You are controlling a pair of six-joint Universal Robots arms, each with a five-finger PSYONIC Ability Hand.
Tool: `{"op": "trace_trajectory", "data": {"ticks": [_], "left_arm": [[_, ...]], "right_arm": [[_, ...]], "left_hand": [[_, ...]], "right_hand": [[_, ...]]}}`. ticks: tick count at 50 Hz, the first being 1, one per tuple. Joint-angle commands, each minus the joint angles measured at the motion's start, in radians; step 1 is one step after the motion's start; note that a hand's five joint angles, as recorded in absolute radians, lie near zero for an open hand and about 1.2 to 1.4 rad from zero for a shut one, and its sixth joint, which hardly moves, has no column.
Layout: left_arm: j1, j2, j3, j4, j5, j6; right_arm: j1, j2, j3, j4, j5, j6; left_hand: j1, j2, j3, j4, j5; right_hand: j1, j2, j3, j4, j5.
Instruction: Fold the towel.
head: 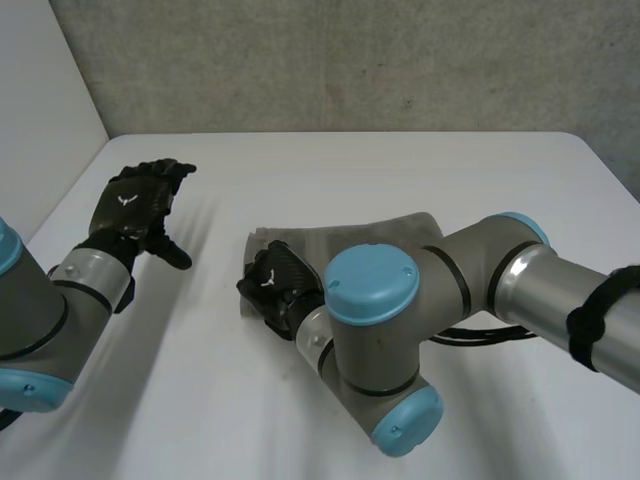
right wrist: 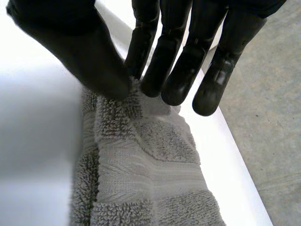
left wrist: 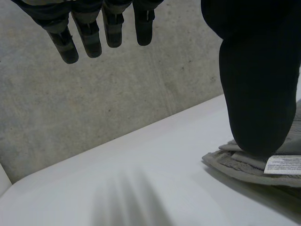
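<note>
A grey towel point(head: 390, 232) lies folded into a thick strip across the middle of the white table point(head: 450, 170). My right hand point(head: 275, 285) sits at its left end. In the right wrist view, the thumb and nearest finger of that hand point(right wrist: 174, 47) pinch a raised tuft at the towel's point(right wrist: 146, 165) end edge, while the other fingers stay straight above it. My left hand point(head: 135, 205) hovers open over the table's left side, well apart from the towel. In the left wrist view, its fingers point(left wrist: 89, 28) are straight, and the towel point(left wrist: 235, 160) with a white label point(left wrist: 283, 165) lies beyond the thumb.
The right arm point(head: 480, 280) bends across the front right of the table and covers part of the towel. A grey wall point(head: 350, 60) stands behind the table's far edge. The table's right edge point(right wrist: 235, 155) runs close beside the towel in the right wrist view.
</note>
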Motion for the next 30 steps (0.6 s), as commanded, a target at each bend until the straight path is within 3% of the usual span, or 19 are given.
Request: {"op": "trace_trajectory", "data": {"ticks": [1, 6, 18, 19, 26, 28, 30], "left_arm": [[-0.004, -0.001, -0.008, 0.013, 0.001, 0.0], [-0.005, -0.001, -0.01, 0.019, 0.001, 0.002], [-0.019, -0.01, -0.011, 0.019, -0.001, 0.002], [-0.019, -0.01, -0.011, 0.019, -0.001, 0.002], [-0.034, -0.012, -0.019, 0.021, 0.001, 0.002], [-0.034, -0.009, -0.022, 0.025, -0.001, 0.002], [-0.034, -0.006, -0.025, 0.032, 0.001, 0.002]], "right_arm": [[-0.052, -0.168, 0.102, -0.007, -0.003, 0.035], [-0.189, -0.317, 0.283, -0.031, -0.005, 0.141], [-0.422, -0.299, 0.483, -0.041, 0.0, 0.199], [-0.45, -0.283, 0.492, -0.054, 0.001, 0.19], [-0.502, -0.201, 0.487, -0.122, 0.012, 0.135], [-0.511, -0.18, 0.467, -0.134, 0.049, 0.097], [-0.511, -0.181, 0.454, -0.136, 0.072, 0.085]], "left_hand": [[0.0, 0.009, 0.01, 0.009, -0.028], [0.0, 0.009, 0.01, 0.009, -0.028], [0.0, 0.009, 0.01, 0.009, -0.028], [0.0, 0.009, 0.01, 0.009, -0.028], [0.0, 0.009, 0.01, 0.009, -0.028], [0.0, 0.009, 0.01, 0.009, -0.028], [0.0, 0.009, 0.01, 0.009, -0.028]], "right_hand": [[-0.804, -0.808, -0.814, -0.833, -0.823], [-0.804, -0.808, -0.814, -0.833, -0.823], [-0.799, -0.803, -0.81, -0.828, -0.819], [-0.634, -0.638, -0.644, -0.663, -0.653], [-0.136, -0.14, -0.146, -0.165, -0.155], [0.416, 0.411, 0.405, 0.387, 0.396], [0.418, 0.414, 0.407, 0.389, 0.399]]}}
